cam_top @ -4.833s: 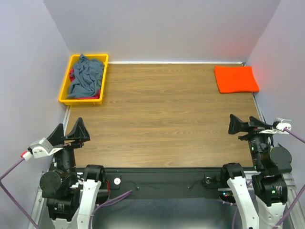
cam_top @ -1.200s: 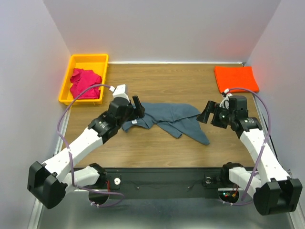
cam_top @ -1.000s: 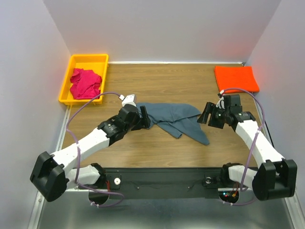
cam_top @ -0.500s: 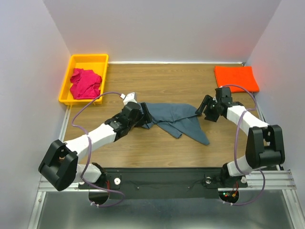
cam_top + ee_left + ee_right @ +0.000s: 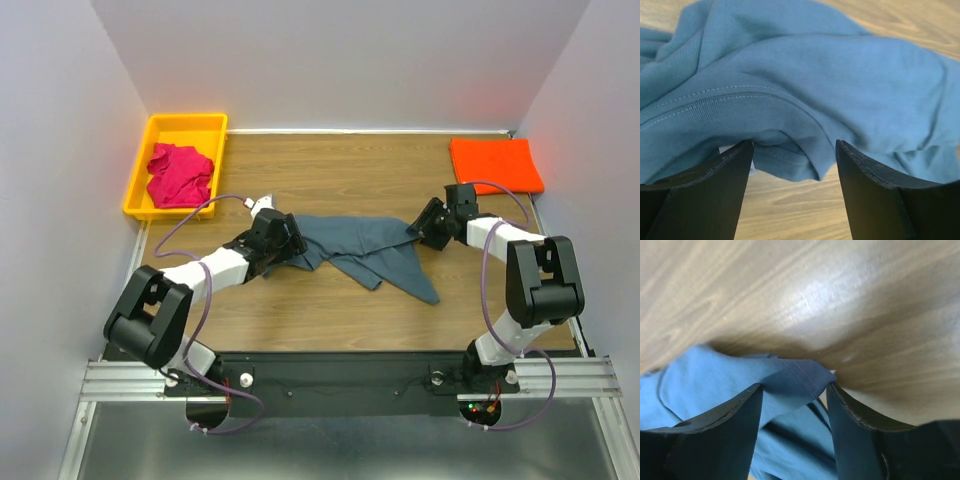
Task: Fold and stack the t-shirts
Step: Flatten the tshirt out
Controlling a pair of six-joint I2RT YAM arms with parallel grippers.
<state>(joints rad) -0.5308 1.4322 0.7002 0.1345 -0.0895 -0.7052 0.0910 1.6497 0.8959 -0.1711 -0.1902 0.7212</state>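
So the grey shirt [image 5: 358, 238] is lying crumpled in the middle of the surface [image 5: 340, 175], nowhere near flat, with one long bit trailing off toward the near right. The left hand [image 5: 293, 244] is down at the shirt's left end and the right hand [image 5: 424, 226] is down at its right end, both arms stretched out low over the wood. On the left wrist camera the fingers [image 5: 695, 195] are wide apart, and a rolled fold of the shirt, stitched hem and all, sits in the gap between them with a little white tag peeking out underneath. Same deal on the right wrist camera: that hand is spread too, and a stitched corner of the shirt pokes in between its two fingers, lying right on the wood. The cloth looks like it reaches both fingers there, but they aren't squeezed onto it. The orange shirt [image 5: 495, 165] is folded into a neat rectangle in the far right corner, well apart from everything else. The pink shirt [image 5: 180, 172] is bunched up inside the yellow bin [image 5: 187, 121] over in the far left corner, not folded at all.
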